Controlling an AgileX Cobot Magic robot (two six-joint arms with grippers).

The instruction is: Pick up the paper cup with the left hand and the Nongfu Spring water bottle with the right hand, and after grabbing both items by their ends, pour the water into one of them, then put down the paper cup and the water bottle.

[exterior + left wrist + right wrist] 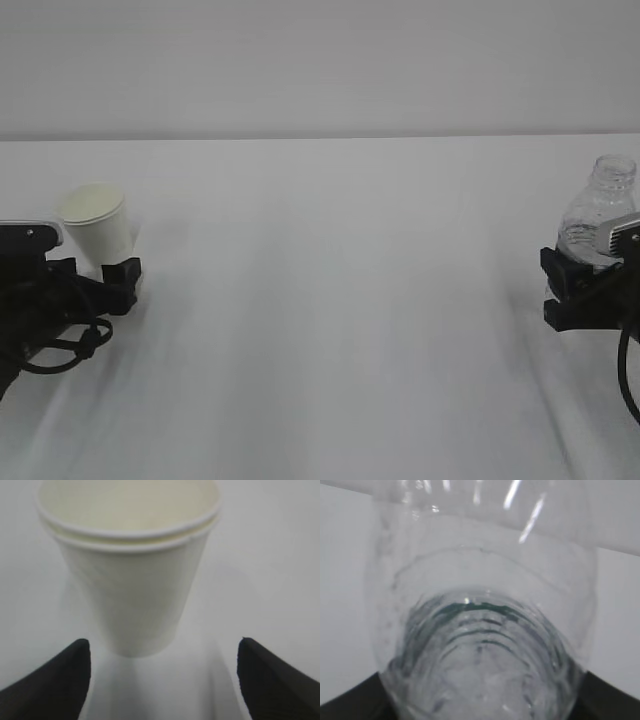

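The white paper cup stands at the left of the table; its rim looks doubled in the left wrist view, where the paper cup fills the middle. My left gripper sits low at its base, open wide. Both black fingertips stand well clear of the cup's sides, and the left gripper holds nothing. At the far right, the clear Nongfu Spring water bottle stands upright and capless. My right gripper is part open around its lower body. The bottle fills the right wrist view, with dark fingers against its sides.
The white table stretches between the two arms with nothing else on it. A plain pale wall rises behind the table's far edge. Loose black cables hang by the left arm.
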